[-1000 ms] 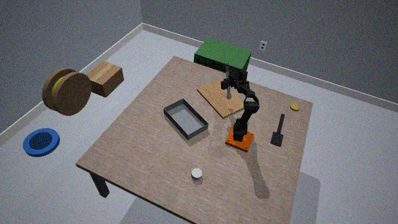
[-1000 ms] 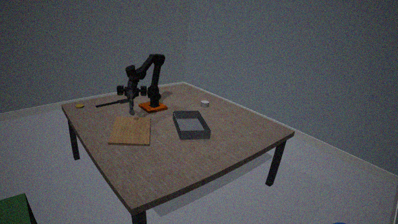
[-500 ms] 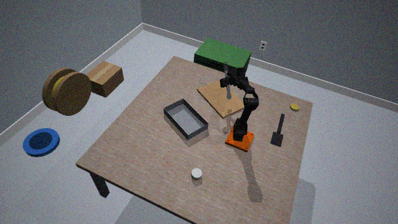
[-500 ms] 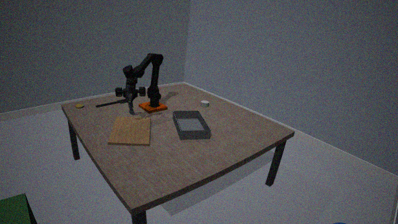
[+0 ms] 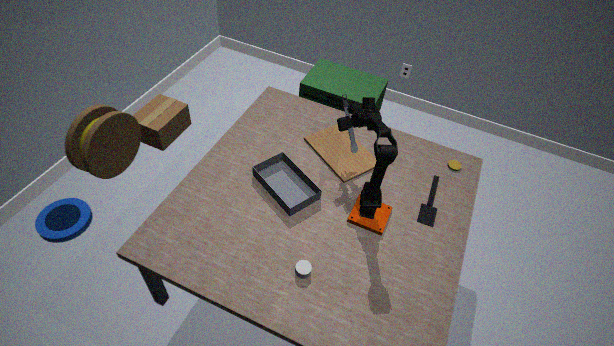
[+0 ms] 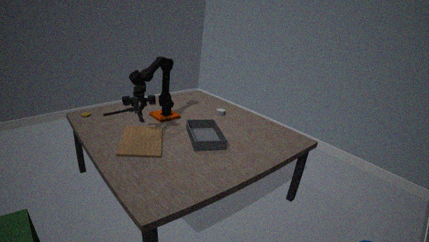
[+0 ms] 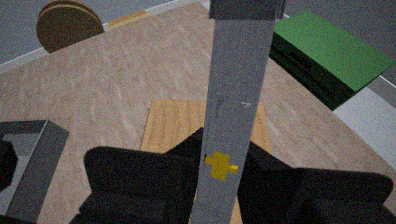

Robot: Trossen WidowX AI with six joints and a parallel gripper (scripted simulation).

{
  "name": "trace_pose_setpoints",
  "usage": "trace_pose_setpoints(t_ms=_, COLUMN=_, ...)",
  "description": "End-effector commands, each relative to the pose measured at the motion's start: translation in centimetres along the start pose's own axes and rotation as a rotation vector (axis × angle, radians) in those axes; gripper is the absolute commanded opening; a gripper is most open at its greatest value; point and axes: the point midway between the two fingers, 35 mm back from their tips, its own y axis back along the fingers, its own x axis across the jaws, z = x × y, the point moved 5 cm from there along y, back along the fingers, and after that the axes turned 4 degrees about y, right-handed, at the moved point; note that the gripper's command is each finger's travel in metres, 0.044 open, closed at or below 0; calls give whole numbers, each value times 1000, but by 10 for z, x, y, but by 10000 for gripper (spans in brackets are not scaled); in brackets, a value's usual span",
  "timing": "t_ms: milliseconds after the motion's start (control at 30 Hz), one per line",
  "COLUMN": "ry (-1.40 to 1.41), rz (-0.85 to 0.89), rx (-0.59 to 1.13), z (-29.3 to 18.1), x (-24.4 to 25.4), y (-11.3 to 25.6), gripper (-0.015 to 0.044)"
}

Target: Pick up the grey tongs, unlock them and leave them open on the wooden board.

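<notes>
The grey tongs [image 5: 352,139] [image 6: 140,116] [image 7: 235,75] are held up steeply in the air, with a rounded grey end low and a dark-capped end high. A yellow cross mark shows on them in the wrist view. My gripper [image 5: 349,121] [image 6: 139,103] [image 7: 217,134] is shut on the tongs, one black finger on each side. The lower end hangs above the wooden board [image 5: 325,145] [image 6: 133,148] [image 7: 166,117], near its robot side. The roasting tin [image 5: 306,202] [image 6: 209,145] [image 7: 40,170] stands empty beside the board. Whether the tongs' arms are locked or spread is unclear.
A dark spatula [image 5: 427,215] [image 6: 120,112] and a yellow disc [image 5: 454,165] [image 6: 85,115] lie on the arm's other side from the tin. A white round pot [image 5: 303,268] [image 6: 220,112] stands apart. A green box [image 5: 345,82] [image 7: 335,50] is beyond the table edge.
</notes>
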Motion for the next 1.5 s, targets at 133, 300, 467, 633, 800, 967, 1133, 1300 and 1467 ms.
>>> trace_pose_setpoints(t_ms=133, ry=-4, rz=-5, rx=93, z=12, x=-3, y=-6, gripper=-150)
trace_pose_setpoints(t_ms=300, ry=-7, rz=-2, rx=155, z=15, x=-3, y=-11, gripper=-150)
trace_pose_setpoints(t_ms=467, ry=-9, rz=0, rx=217, z=18, x=-3, y=-14, gripper=-150)
trace_pose_setpoints(t_ms=633, ry=-10, rz=3, rx=280, z=20, x=-3, y=-18, gripper=-150)
trace_pose_setpoints(t_ms=800, ry=-8, rz=6, rx=344, z=22, x=-2, y=-20, gripper=-150)
trace_pose_setpoints(t_ms=967, ry=-5, rz=10, rx=408, z=24, x=-1, y=-22, gripper=-150)
trace_pose_setpoints(t_ms=1133, ry=0, rz=13, rx=472, z=25, x=0, y=-24, gripper=-150)
trace_pose_setpoints(t_ms=1300, ry=7, rz=18, rx=537, z=26, x=2, y=-25, gripper=-150)
trace_pose_setpoints(t_ms=1467, ry=17, rz=22, rx=601, z=27, x=4, y=-25, gripper=-150)
